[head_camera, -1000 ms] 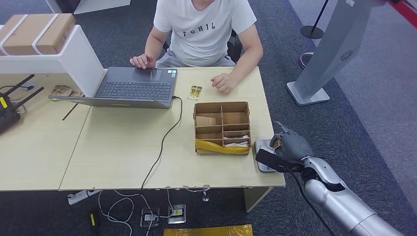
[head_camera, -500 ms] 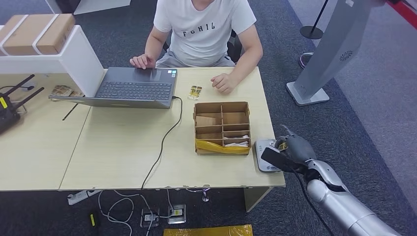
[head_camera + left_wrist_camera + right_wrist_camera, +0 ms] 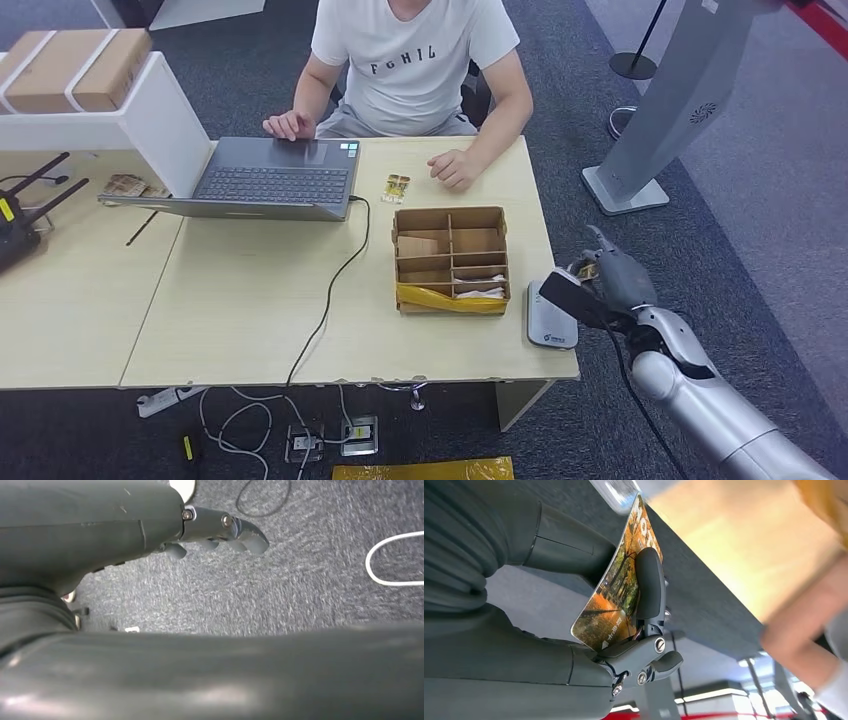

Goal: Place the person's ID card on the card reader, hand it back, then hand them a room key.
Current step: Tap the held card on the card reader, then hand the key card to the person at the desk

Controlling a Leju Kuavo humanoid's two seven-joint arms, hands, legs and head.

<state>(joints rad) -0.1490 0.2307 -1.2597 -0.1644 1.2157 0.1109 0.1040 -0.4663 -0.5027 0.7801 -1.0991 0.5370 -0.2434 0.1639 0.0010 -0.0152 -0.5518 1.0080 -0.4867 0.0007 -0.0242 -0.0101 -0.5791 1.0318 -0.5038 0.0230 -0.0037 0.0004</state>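
My right hand (image 3: 605, 285) pinches the ID card (image 3: 570, 298) just off the table's right edge, a little above and to the right of the white card reader (image 3: 551, 320). In the right wrist view the card (image 3: 621, 587) shows an orange autumn picture, and a dark finger (image 3: 649, 585) presses on its face. The reader lies bare at the table's front right corner. The person sits across the table, one hand (image 3: 455, 167) resting on the tabletop. My left hand (image 3: 220, 530) hangs over grey carpet with its fingers loose and nothing in them.
A brown compartment box (image 3: 452, 258) with white cards in it stands left of the reader. A small gold packet (image 3: 397, 187) lies behind the box. An open laptop (image 3: 270, 178) with a black cable sits at the middle, and a grey kiosk stand (image 3: 660, 110) rises beyond the table's right side.
My right hand has lifted the card off the reader and moved up and to the right. The reader now lies uncovered. The person has barely moved.
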